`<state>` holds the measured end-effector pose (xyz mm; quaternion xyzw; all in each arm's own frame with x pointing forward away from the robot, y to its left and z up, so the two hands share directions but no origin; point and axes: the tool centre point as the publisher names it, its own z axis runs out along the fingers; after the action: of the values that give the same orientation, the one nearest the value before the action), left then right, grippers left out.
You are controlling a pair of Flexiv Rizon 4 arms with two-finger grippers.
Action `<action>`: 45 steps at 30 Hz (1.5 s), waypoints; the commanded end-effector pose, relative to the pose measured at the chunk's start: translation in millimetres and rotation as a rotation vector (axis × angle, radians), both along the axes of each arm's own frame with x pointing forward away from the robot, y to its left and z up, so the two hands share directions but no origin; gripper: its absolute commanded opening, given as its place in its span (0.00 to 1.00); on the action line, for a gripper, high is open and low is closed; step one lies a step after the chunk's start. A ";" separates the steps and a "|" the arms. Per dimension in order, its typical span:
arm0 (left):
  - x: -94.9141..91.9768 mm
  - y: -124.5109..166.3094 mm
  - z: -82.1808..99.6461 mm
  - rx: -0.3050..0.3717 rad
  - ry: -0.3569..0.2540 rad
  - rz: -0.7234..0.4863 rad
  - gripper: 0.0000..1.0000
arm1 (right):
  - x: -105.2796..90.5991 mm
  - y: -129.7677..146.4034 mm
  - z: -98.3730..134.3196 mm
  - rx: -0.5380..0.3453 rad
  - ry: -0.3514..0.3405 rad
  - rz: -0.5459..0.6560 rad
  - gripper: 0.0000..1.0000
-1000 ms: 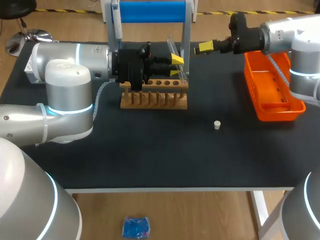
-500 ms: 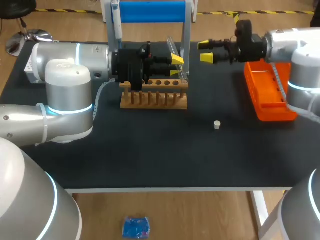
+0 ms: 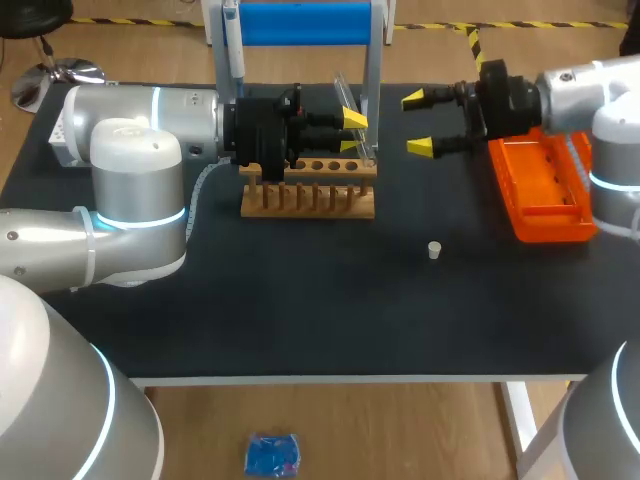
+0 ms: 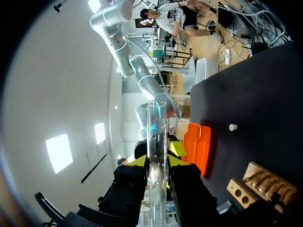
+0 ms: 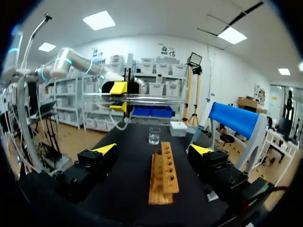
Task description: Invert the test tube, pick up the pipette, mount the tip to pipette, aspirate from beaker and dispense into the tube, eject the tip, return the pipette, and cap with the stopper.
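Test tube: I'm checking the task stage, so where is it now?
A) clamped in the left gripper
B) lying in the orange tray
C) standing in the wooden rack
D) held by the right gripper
A: the test tube sits clamped between the yellow tips of the left gripper.

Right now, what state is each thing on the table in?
Test tube: held sideways, clamped in the left pincer, no stopper on it.
Right pincer: open, empty.
Stopper: loose on the table.
Rack: upright, visible holes empty.
Beaker: upright.
Pipette: hanging on its stand.
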<state>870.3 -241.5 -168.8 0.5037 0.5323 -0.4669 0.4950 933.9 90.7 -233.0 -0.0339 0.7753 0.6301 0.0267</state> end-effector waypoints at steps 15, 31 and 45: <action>-0.3 -0.4 -0.3 -0.002 -0.003 0.002 0.00 | 23.1 -5.2 -29.0 -0.112 -0.026 0.139 1.00; -0.3 -0.4 -0.3 -0.002 -0.003 0.002 0.00 | 16.9 -8.6 -39.9 -0.175 -0.047 0.123 1.00; 6.2 3.2 -3.4 0.008 0.061 0.042 0.00 | 16.9 -8.6 -39.9 -0.175 -0.047 0.123 1.00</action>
<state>874.7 -238.9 -170.8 0.4926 0.5427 -0.4702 0.4917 951.3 82.9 -273.8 -0.0983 0.8222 0.5607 0.0032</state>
